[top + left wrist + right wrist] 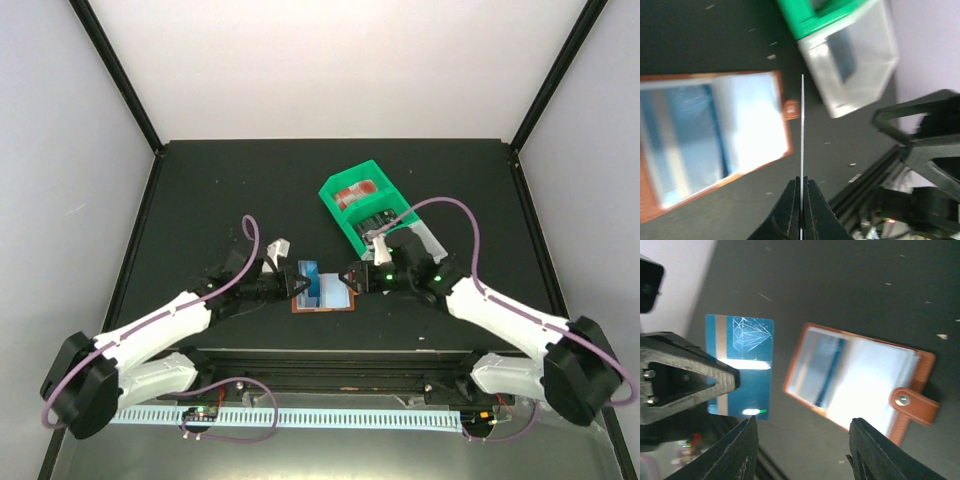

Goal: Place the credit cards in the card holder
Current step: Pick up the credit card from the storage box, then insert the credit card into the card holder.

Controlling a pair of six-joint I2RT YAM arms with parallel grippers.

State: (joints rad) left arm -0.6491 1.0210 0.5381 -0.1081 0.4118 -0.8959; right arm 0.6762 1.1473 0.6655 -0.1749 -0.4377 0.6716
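Note:
One blue credit card (742, 365) with light print is upright, held above the table by my left gripper (801, 186), which is shut on the middle of one long edge. In the left wrist view that card (802, 125) shows edge-on as a thin pale line. The brown card holder (855, 385) lies open on the black table with its clear sleeves up, a blue card inside, and its strap with a snap (902, 400) sticking out. In the top view the holder (325, 298) lies between both grippers. My right gripper (802, 427) stands open and empty just beside the held card.
A green bin (345, 205) holding a red card (360, 190) stands behind the holder. A clear plastic bin (425, 240) sits next to it under my right arm. The table's near edge with a black rail (330, 355) is just below the holder.

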